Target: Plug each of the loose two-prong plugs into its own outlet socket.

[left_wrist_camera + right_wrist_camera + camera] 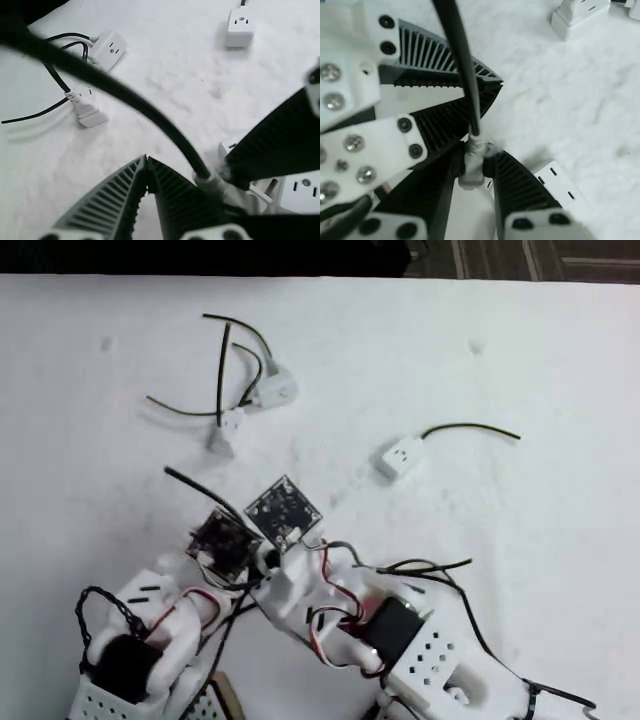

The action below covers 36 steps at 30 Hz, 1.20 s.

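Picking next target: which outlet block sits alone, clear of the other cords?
The right-hand outlet block, trailing one cord that curves away. The left-hand outlet block lies beside a loose plug among tangled cords.

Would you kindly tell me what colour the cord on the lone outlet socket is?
Black; the cord shows best in the high view.

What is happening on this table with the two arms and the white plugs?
The right hand is shut on a two-prong plug with a black cable, right next to a white socket. The plug seems not to be in it yet. The left hand is shut close beside it, with nothing visible between its fingers. Farther out on the table, another plug lies loose near a second socket, and a third socket lies apart.
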Motion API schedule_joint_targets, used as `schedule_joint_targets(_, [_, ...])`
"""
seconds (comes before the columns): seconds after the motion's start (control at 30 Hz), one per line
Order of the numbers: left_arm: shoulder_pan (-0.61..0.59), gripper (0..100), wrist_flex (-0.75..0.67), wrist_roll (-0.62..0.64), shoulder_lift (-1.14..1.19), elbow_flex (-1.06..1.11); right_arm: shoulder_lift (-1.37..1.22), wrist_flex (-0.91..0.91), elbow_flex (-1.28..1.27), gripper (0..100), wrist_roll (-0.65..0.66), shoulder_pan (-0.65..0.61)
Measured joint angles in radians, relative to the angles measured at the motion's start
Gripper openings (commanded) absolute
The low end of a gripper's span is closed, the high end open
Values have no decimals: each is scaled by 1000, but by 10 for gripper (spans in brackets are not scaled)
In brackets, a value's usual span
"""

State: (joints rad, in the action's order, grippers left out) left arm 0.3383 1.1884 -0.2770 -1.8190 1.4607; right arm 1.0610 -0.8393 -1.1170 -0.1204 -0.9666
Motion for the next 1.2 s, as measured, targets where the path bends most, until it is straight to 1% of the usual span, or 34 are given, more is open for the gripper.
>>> schedule_joint_targets(0.6, [21,23,5,-5,12,-58,12,0,-18,17,0,2])
schedule_joint_targets(0.7, [38,23,5,-9,12,-81,17,2,-17,17,0,2])
schedule_joint_targets(0.83, [97,23,5,-9,0,-97,11,-9,-18,17,0,0])
schedule_joint_targets(0.97, [106,23,5,-9,0,-97,11,-29,-18,17,0,2])
schedule_joint_targets(1.07, [94,23,5,-8,0,-97,11,-32,-18,17,0,41])
schedule_joint_targets(1.2, [2,25,8,-8,0,-97,11,-32,-18,17,0,166])
